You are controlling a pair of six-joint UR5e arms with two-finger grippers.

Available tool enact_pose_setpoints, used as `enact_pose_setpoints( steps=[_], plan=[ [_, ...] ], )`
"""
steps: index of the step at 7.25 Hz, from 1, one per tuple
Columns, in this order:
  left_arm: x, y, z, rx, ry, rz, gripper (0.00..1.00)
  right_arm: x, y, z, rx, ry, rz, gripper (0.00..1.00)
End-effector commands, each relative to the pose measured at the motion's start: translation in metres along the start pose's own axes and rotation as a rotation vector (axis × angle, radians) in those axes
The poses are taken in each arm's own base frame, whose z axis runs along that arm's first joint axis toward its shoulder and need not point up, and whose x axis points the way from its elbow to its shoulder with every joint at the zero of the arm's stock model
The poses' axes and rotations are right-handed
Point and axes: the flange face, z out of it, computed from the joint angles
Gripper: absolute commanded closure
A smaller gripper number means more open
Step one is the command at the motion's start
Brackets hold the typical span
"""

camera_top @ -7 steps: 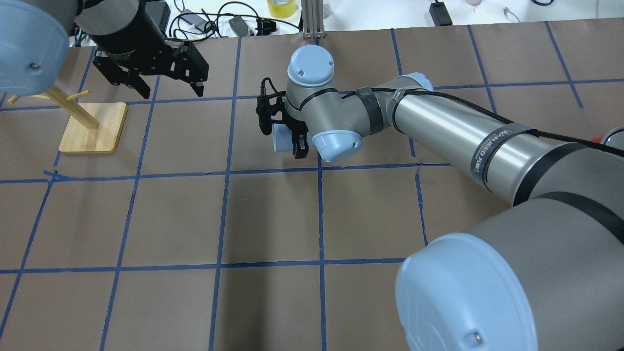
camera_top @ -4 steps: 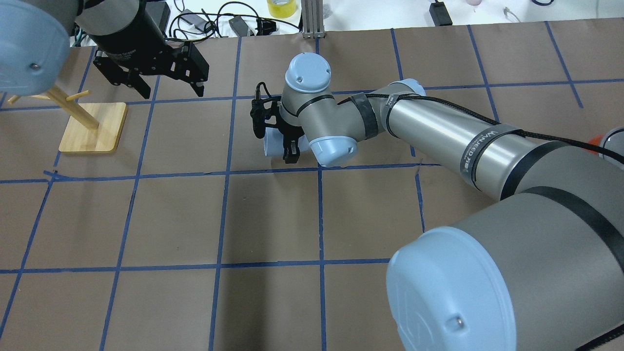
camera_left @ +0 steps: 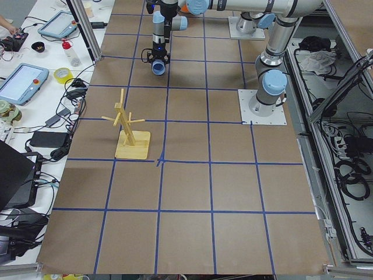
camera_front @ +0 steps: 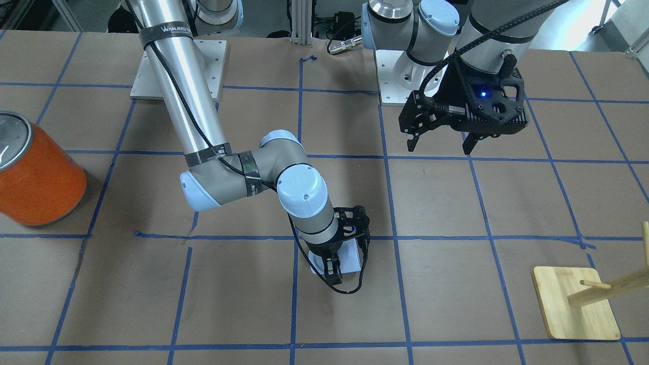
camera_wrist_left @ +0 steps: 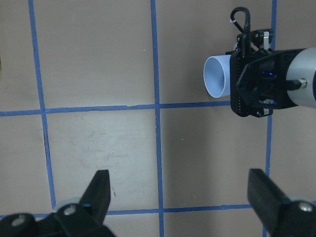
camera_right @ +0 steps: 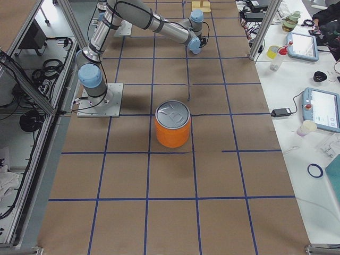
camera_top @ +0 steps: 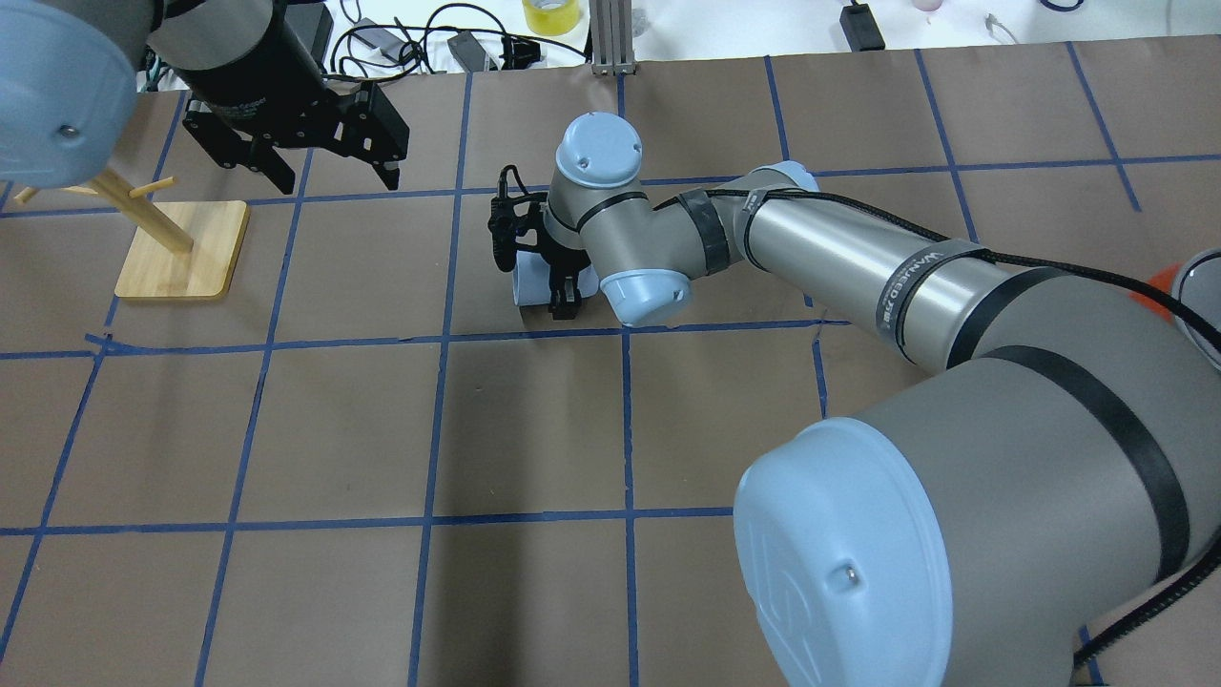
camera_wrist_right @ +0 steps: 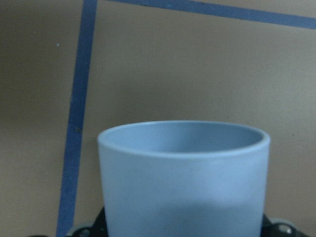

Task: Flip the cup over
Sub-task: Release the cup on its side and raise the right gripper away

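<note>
Pinching the cup (camera_top: 529,286) across its body, the right pincer (camera_top: 556,284) is pointed down at the bench (camera_top: 334,429), with its fingers pressed against the cup's two sides. The cup is small, smooth and tapered, pale blue-white outside and light blue inside, with no handle. It is held lying on its side, low over the bench near the middle, with its open mouth turned toward the robot's left. Whether it touches the surface cannot be told. In the right wrist view the lower frame is filled by the cup's wall and rim, with brown bench behind. The right arm (camera_top: 839,258) is stretched forward across the bench from the robot's right. Its wrist is bent over the cup, so part of the cup is covered in the overhead view.

The left pincer (camera_top: 339,176) is hung well above the bench, to the robot's left of the cup, spread wide with nothing between its fingers. From its wrist camera the cup and the right pincer are seen below, toward the upper right.

A wooden peg stand (camera_top: 181,253) is set on the bench at the robot's far left, well apart from the cup. An orange can (camera_front: 38,177) with a silver top is stood at the far right, also well apart. Blue tape lines (camera_top: 434,334) are laid over the brown bench in a grid.
</note>
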Motion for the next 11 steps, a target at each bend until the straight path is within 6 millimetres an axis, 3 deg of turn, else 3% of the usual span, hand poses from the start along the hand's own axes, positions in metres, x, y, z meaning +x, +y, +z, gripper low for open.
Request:
enact_pose_setpoints(
  steps=[1,2,4,6,7,8,9,10,11],
  plan=[
    [0.0,0.0,0.0,0.001,0.0,0.0,0.0,0.001,-0.003,-0.012,0.005,0.012,0.064,0.0],
    [-0.001,0.0,0.0,-0.001,0.0,0.0,0.0,0.0,-0.007,-0.034,0.0,0.021,0.209,0.0],
    [-0.001,0.0,-0.001,0.001,-0.002,-0.002,0.0,-0.008,-0.006,-0.088,-0.069,0.041,0.314,0.0],
    [-0.007,0.001,-0.002,-0.012,0.006,-0.012,0.0,-0.03,0.019,-0.138,-0.224,0.116,0.874,0.0],
    [-0.01,-0.001,-0.011,0.006,0.012,-0.02,0.0,-0.027,0.044,-0.162,-0.249,0.126,1.105,0.0],
    [-0.015,-0.001,-0.011,0.005,0.011,-0.029,0.0,-0.025,0.096,-0.183,-0.322,0.091,1.272,0.0],
    [-0.024,-0.003,-0.005,-0.007,0.02,-0.043,0.0,-0.025,0.144,-0.222,-0.335,0.109,1.423,0.0],
    [-0.036,-0.012,0.004,-0.016,0.107,-0.078,0.0,-0.034,0.172,-0.257,-0.324,0.128,1.516,0.0],
    [-0.059,-0.023,0.023,-0.036,0.222,-0.095,0.0,-0.057,0.181,-0.273,-0.367,0.088,1.544,0.0]
  ],
)
